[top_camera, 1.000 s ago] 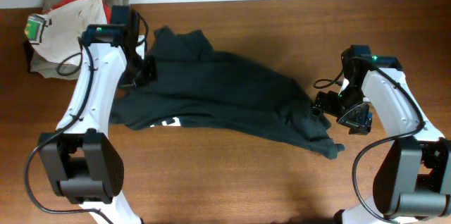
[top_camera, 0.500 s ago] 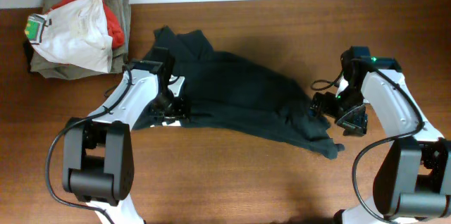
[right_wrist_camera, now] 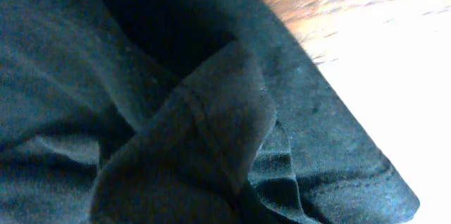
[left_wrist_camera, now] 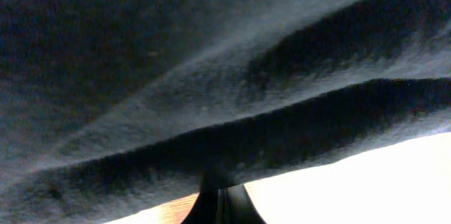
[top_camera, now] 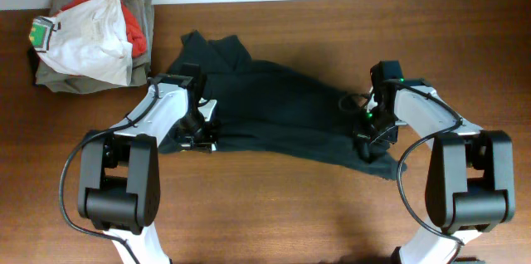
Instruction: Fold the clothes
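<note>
Now left end effector (top_camera: pixel 197 129) and right end effector (top_camera: pixel 370 137) meet opposite T-shirt (top_camera: pixel 274 102) edges, grips unreadable, open table (top_camera: pixel 274 210) nearside.

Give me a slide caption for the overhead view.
Left pincer and right pincer at opposite ends of a crumpled black fabric T-shirt on a wooden table.

One dark T-shirt (top_camera: pixel 274 110), two robot arms (top_camera: pixel 153 114) (top_camera: pixel 423 114), three piled garments (top_camera: pixel 87 36): white, red, olive-grey
</note>
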Controlling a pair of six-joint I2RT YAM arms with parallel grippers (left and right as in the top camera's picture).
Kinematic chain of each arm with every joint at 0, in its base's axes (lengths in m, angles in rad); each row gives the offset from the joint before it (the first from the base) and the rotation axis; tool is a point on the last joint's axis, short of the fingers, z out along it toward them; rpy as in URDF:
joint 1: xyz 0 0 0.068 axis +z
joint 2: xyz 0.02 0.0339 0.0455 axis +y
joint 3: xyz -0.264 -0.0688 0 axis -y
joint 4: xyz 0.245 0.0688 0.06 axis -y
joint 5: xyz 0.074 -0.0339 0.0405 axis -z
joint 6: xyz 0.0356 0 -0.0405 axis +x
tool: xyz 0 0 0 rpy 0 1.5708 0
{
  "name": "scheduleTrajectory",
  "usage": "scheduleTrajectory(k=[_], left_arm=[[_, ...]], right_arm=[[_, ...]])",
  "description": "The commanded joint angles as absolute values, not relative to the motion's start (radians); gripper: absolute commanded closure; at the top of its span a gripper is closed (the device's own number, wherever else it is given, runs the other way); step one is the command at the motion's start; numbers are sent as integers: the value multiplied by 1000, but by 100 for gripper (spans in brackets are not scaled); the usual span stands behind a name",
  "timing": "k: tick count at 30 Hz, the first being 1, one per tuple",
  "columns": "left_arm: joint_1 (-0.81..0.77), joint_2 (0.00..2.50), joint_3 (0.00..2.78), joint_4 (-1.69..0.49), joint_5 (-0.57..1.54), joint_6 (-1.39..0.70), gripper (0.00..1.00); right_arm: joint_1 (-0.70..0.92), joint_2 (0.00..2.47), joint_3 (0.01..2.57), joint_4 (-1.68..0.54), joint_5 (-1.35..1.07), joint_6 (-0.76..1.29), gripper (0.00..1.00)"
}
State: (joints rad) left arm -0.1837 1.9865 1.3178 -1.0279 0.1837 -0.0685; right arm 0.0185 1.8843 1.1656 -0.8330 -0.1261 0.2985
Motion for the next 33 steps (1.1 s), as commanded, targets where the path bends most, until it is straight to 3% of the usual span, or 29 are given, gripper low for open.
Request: scheduleTrajectory(k=[1, 4, 5, 6, 7, 8, 9, 10, 11, 13, 14, 20, 25, 28, 31, 32, 33], left_arm=[[-180, 1996, 1312, -1017, 187, -63, 100], [-180, 1994, 1379, -1015, 188, -63, 100], [-180, 1994, 1407, -1021, 188, -63, 100], [-180, 1993, 1457, -1033, 188, -63, 100], [-180, 1993, 1515, -1053, 187, -63, 99], [-180, 1993, 1555, -1074, 187, -63, 99], [-180, 1993, 1601, -1099, 188, -63, 94], [-180, 1993, 1625, -1103, 192, -63, 66], [-181, 1993, 1637, -1086, 220, -63, 48], [-181, 2001, 1637, -1069, 222, -63, 27], [-181, 2008, 1637, -1061, 222, -63, 25], [-187, 2130, 1620, -1085, 330, -29, 26], [-165, 2137, 1620, -1083, 194, -60, 28], [-155, 2140, 1620, -1085, 323, -59, 29], [-170, 2140, 1620, -1085, 338, -59, 60], [-169, 2139, 1620, -1081, 337, -52, 87], [-165, 2139, 1622, -1077, 332, -50, 98]], right_arm=[[-65, 1892, 1300, -803, 25, 311, 96], [-178, 1892, 1633, -833, 36, 261, 96], [-198, 1892, 1720, -854, 39, 257, 85], [-216, 1892, 1820, -876, 44, 239, 30], [-229, 1892, 1893, -917, 86, 240, 7], [-234, 1892, 1922, -952, 110, 240, 0], [-246, 1892, 1960, -1019, 121, 240, 1], [-254, 1892, 1970, -1052, 120, 240, 1], [-268, 1892, 1972, -1114, 114, 244, 1], [-271, 1893, 1971, -1179, 78, 243, 1], [-270, 1893, 1971, -1209, 44, 243, 1], [-269, 1893, 1967, -1345, -5, 243, 1], [-269, 1893, 1953, -1357, -15, 243, 1], [-269, 1894, 1921, -1347, -15, 243, 1], [-269, 1906, 1916, -1347, -15, 243, 1], [-269, 1907, 1916, -1346, -15, 243, 1], [-269, 1907, 1916, -1346, -14, 243, 1]])
